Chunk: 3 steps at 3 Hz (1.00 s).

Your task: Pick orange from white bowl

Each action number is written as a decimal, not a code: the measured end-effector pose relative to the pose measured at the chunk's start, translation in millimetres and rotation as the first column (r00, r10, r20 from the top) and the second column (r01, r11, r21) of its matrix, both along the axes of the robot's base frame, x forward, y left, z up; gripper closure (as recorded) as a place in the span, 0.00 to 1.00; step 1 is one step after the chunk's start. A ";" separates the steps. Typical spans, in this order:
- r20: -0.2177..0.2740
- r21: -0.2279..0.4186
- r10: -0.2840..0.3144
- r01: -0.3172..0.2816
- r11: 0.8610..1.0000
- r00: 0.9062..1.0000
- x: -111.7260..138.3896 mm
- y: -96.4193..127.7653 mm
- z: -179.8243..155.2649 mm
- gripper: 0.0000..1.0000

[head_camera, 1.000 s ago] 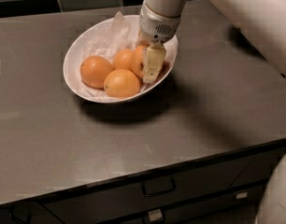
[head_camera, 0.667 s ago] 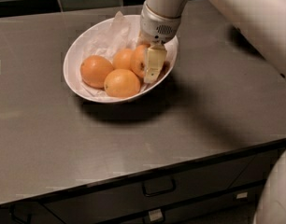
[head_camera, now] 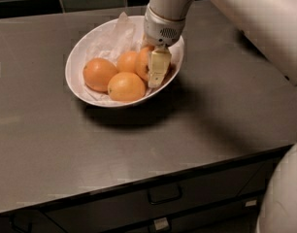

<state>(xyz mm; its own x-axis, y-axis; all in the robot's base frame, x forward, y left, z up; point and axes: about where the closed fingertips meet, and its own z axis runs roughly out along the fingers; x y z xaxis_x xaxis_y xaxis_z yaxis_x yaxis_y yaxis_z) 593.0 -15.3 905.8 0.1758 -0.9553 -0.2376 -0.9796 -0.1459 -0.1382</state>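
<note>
dim warm light | soft shadow beneath white bowl [head_camera: 69,76] | end effector [head_camera: 152,72] in bowl, brightly lit

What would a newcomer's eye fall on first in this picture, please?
Most likely the white bowl, lined with crinkled paper, towards the back of the grey counter. Next comes the robot's gripper, down inside the bowl's right side close beside one orange, with three more oranges to its left.

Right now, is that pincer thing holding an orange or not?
The pincer: down in the white bowl, right against an orange; whether it is open, closed or holding it cannot be told.
</note>
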 end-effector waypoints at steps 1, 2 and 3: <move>-0.009 -0.001 0.003 -0.003 1.000 1.000 1.4 1.0 -5.2 0.30; -0.011 -0.001 0.003 -0.003 1.000 1.000 1.7 1.1 -6.9 0.49; -0.011 -0.001 0.003 -0.003 1.000 1.000 1.7 1.1 -6.9 0.69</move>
